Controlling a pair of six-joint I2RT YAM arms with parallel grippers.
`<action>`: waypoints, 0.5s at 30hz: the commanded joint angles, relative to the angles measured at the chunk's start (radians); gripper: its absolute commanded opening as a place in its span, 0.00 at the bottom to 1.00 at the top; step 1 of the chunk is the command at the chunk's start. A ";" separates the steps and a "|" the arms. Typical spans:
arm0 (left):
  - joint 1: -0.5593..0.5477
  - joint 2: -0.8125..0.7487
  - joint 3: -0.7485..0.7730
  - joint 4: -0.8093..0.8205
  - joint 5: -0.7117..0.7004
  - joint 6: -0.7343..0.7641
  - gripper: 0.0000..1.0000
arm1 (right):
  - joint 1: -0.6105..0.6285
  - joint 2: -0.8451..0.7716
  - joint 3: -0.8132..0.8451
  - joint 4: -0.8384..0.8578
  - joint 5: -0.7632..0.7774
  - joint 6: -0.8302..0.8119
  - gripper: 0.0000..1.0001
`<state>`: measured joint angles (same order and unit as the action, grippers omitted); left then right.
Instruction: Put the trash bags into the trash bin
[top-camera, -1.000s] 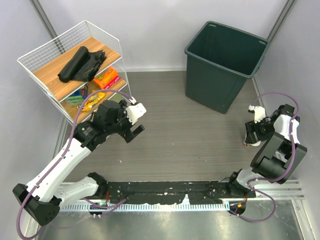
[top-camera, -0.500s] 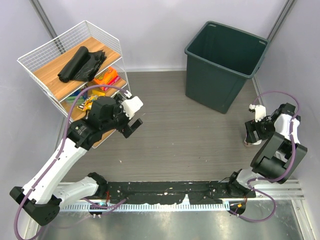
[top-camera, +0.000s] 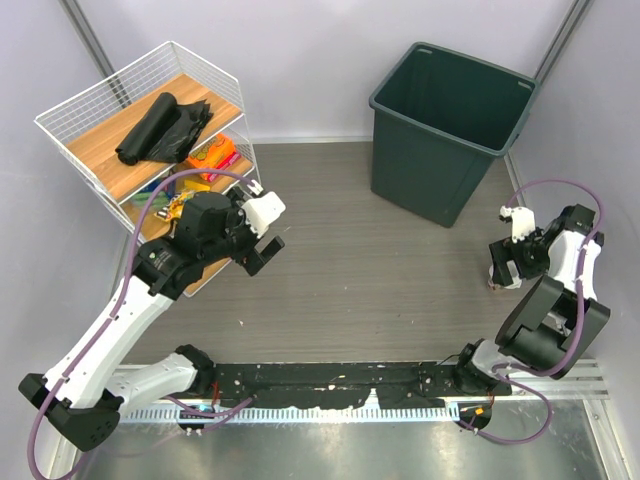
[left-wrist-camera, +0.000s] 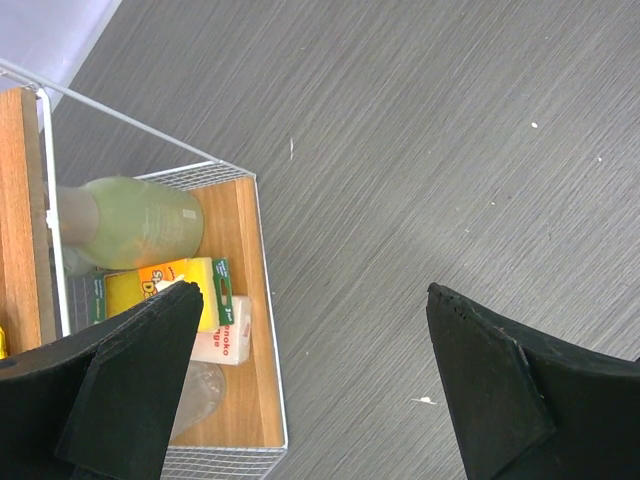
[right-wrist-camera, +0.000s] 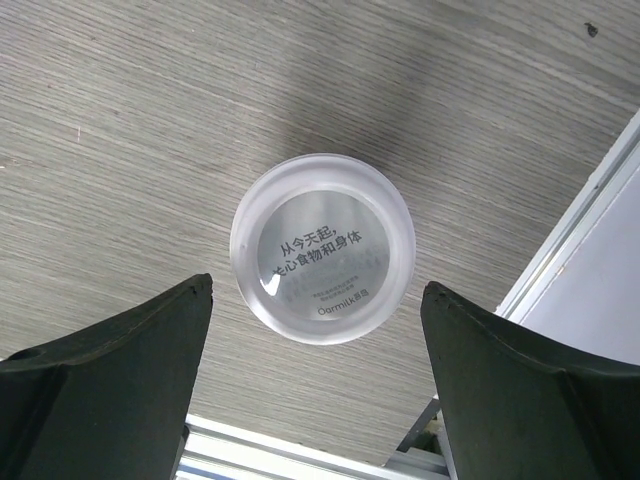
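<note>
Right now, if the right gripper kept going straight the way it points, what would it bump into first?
The right gripper would probably meet the frosted white round lid, straight ahead between its open fingers, above the grey floor. How far off it is, I cannot tell.

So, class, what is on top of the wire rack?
Black trash bags lie on the top wooden shelf of the rack. Anything beneath them is covered; lower shelves show only partly.
</note>
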<state>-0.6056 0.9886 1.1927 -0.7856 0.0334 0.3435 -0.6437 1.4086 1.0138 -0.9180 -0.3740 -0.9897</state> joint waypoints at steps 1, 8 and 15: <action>0.007 -0.010 0.038 -0.009 -0.006 -0.003 1.00 | -0.005 -0.059 -0.001 -0.016 -0.016 -0.018 0.89; 0.006 -0.015 0.042 -0.017 -0.009 0.005 1.00 | -0.005 -0.114 -0.001 -0.059 -0.031 -0.035 0.90; 0.006 -0.019 0.059 0.005 -0.024 -0.026 1.00 | -0.005 -0.158 0.026 -0.140 -0.066 -0.056 0.90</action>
<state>-0.6056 0.9882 1.1957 -0.8055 0.0311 0.3435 -0.6437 1.2991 1.0100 -0.9894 -0.3916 -1.0195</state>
